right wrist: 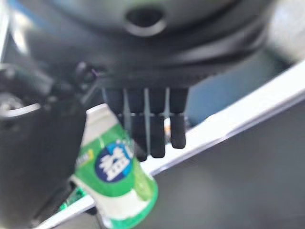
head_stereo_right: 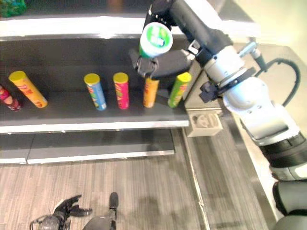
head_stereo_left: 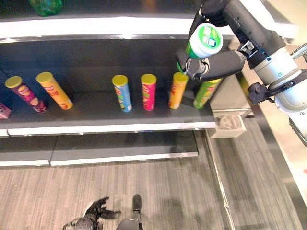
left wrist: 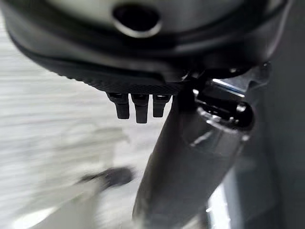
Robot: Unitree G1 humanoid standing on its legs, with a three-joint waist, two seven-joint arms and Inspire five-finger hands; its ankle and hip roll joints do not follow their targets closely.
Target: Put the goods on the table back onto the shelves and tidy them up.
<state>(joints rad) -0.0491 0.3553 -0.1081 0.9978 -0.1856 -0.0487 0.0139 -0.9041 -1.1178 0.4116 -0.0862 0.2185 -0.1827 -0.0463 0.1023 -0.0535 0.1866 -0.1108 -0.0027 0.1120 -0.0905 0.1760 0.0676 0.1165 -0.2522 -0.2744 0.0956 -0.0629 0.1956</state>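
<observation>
Right hand (head_stereo_left: 213,64) of the humanoid grips a green-and-white canister (head_stereo_left: 205,41), fingers and thumb curled round its body, and holds it up in front of the dark shelf (head_stereo_left: 100,112); the right wrist view confirms the container pinched between thumb and fingers. Its white, green-printed end faces up and toward the head camera, so its long axis tips from the hand up toward the camera, and the hand sits below that end. It hangs above the right end of a row of upright tubes, over the orange tube (head_stereo_left: 178,90) and the green tube (head_stereo_left: 207,93), with a pink tube (head_stereo_left: 148,91) and a blue tube (head_stereo_left: 122,93) standing further left, and a leaning orange-yellow tube (head_stereo_left: 54,90) and purple tube (head_stereo_left: 25,94) well apart at the far left. A white-edged upper shelf (head_stereo_left: 96,26) runs just above. Setting it down would seem to call for a free spot on the upper shelf. Left hand (head_stereo_left: 96,211) hangs low over the grey floor (head_stereo_left: 168,191), fingers relaxed and holding nothing, far from the shelf, so the right arm is plainly the nearer one.
</observation>
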